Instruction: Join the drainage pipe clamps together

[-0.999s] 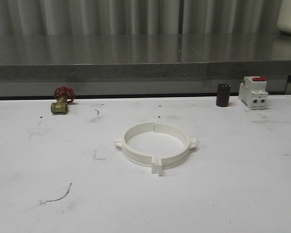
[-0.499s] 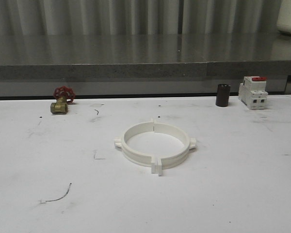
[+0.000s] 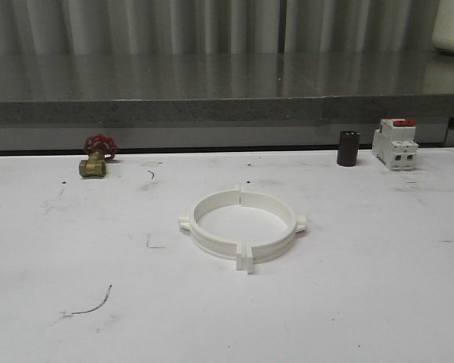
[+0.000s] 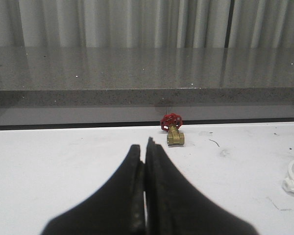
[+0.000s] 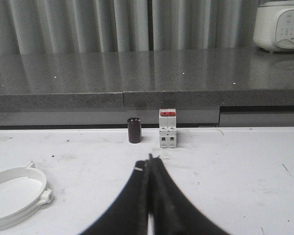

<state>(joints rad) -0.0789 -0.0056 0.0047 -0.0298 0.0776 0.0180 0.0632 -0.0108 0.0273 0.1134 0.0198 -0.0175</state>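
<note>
The two drainage pipe clamps (image 3: 242, 227) lie in the middle of the white table (image 3: 363, 302), their flat end tabs meeting at the front and the back, so together they already form one ring. They look like thin, stiff plastic, light and rather smooth, so I judge they can slide when pushed; the best hold seems across the wall of a half-ring, away from the small pegs. The left gripper (image 4: 145, 156) and the right gripper (image 5: 150, 164) both have their jaws pressed together, holding nothing. Also there is one brass valve (image 3: 95, 159), one dark cylinder (image 3: 348, 148) and one breaker (image 3: 395, 144)
</note>
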